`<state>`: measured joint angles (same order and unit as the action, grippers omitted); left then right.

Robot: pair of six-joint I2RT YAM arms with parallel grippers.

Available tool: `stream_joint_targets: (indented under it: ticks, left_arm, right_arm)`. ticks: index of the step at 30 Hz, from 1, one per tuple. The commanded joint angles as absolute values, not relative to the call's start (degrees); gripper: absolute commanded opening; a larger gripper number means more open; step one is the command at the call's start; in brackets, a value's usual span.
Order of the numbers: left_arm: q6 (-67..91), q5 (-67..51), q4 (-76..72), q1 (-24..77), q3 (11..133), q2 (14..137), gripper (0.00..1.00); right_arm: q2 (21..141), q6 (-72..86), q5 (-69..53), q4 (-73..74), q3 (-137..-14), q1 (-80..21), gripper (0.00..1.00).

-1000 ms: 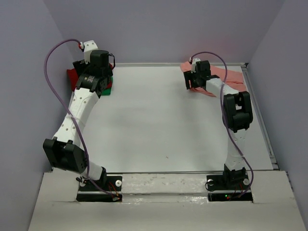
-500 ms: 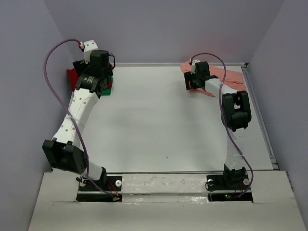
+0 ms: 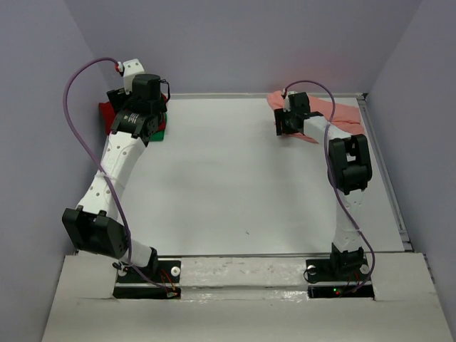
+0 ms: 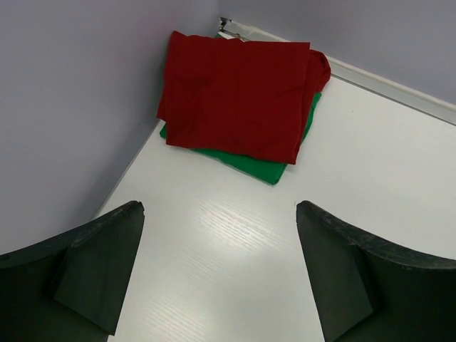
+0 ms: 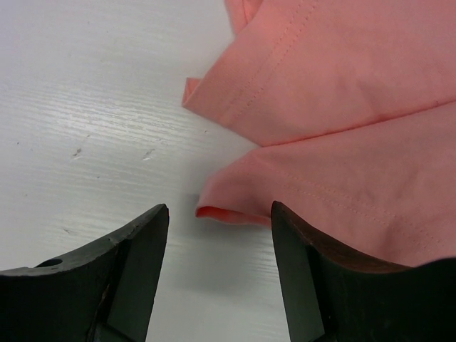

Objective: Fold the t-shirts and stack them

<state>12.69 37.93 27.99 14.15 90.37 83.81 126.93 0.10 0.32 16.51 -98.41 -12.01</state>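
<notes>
A salmon-pink t-shirt [image 5: 342, 85] lies loosely spread at the far right of the table [image 3: 235, 178]. My right gripper [image 5: 219, 211] is open and low over the shirt's near-left corner. The lifted hem sits between the jaws, and the right finger [image 5: 313, 271] overlaps the cloth. At the far left corner a folded dark red t-shirt [image 4: 239, 92] rests on a folded green t-shirt [image 4: 265, 168]. My left gripper [image 4: 219, 210] hangs wide open just short of that stack, with only bare table between its fingers.
Lilac walls [image 3: 43, 128] close in the table on the left, back and right. A metal rail [image 3: 385, 171] runs along the right edge. Both arm bases [image 3: 146, 274] are at the near edge.
The right gripper has edged slightly farther toward the salmon-pink shirt's corner. The left arm has stayed in place.
</notes>
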Motion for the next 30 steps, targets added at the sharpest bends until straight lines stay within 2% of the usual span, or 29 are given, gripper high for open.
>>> stream_joint_targets:
  ticks: [1,5,8,10,14,18,23,30]
  left_arm:
    - [12.30,38.41,26.37,14.33,90.70,81.04,0.99]
    - [12.30,38.67,26.37,14.33,90.70,80.68,0.99]
    - [12.39,38.58,26.37,14.33,90.70,80.68,0.99]
    - [12.48,38.41,26.19,14.33,90.70,80.77,0.99]
    - [12.57,38.15,26.37,14.41,90.62,80.95,0.99]
    - [12.66,38.14,26.10,14.50,90.00,80.68,0.99]
    - [12.74,38.23,25.40,15.12,88.69,80.77,0.99]
    - [13.01,38.67,25.49,15.56,88.42,81.39,0.99]
  right_arm:
    - [126.03,1.67,2.55,17.40,-98.70,-11.69,0.65]
    - [127.79,1.76,2.20,18.98,-100.81,-11.69,0.64]
    - [128.14,2.20,1.32,19.51,-101.77,-11.69,0.61]
    - [128.49,2.63,0.53,20.04,-102.74,-11.69,0.55]
    - [129.46,2.73,-1.23,20.92,-104.93,-11.69,0.41]
    - [129.90,2.29,-1.23,21.53,-106.26,-11.69,0.17]
    - [131.13,1.41,-0.35,23.20,-109.15,-11.69,0.01]
    - [126.83,2.02,-0.26,22.85,-107.23,-11.69,0.00]
